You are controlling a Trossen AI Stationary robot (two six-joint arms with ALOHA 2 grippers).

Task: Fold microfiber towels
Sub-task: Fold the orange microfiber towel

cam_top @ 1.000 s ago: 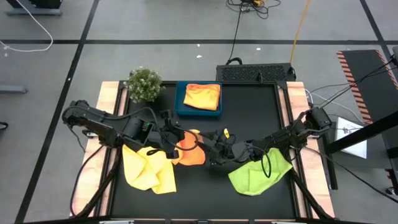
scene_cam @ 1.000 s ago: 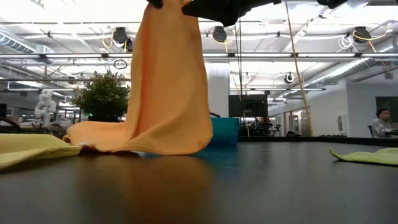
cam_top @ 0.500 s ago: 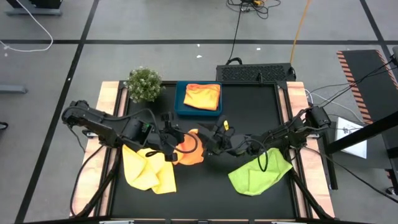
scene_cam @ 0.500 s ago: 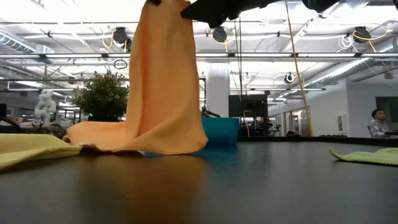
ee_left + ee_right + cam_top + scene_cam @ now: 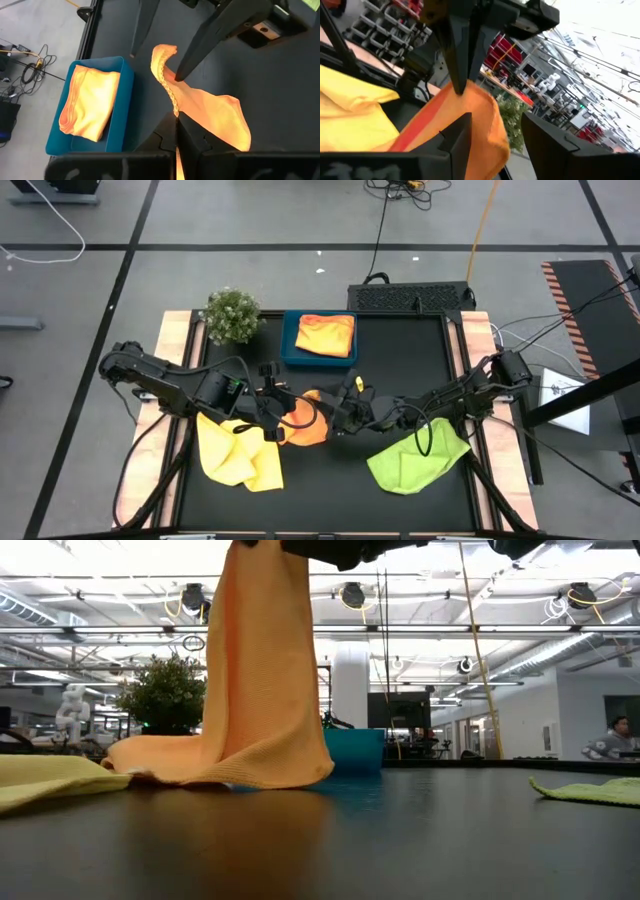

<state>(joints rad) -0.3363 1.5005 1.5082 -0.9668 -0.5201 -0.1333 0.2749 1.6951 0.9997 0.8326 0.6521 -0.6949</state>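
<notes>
Orange-yellow microfiber towel (image 5: pixel 303 423) hangs at the middle of the black table (image 5: pixel 400 360), lifted by its top edge while its lower part lies crumpled on the surface. The left gripper (image 5: pixel 281 402) is pinched tight on this raised edge; in the left wrist view its two dark fingers (image 5: pixel 195 145) meet with the cloth (image 5: pixel 210 112) squeezed between them. The right gripper (image 5: pixel 337 412) is just beside it, coming from the other side. Its fingers (image 5: pixel 547 145) stand apart around the same fold (image 5: pixel 470 112), one on each side, and I cannot tell if they press the cloth.

A second yellow soft cloth (image 5: pixel 238 451) lies rumpled near the front left of the table. A lime green cloth (image 5: pixel 415 457) lies under the right arm at the front right. One more folded yellow towel (image 5: pixel 326 334) rests inside the blue rectangular tray (image 5: pixel 288 348) at the back. Beside this tray stands the small green bushy plant (image 5: pixel 232 314).
</notes>
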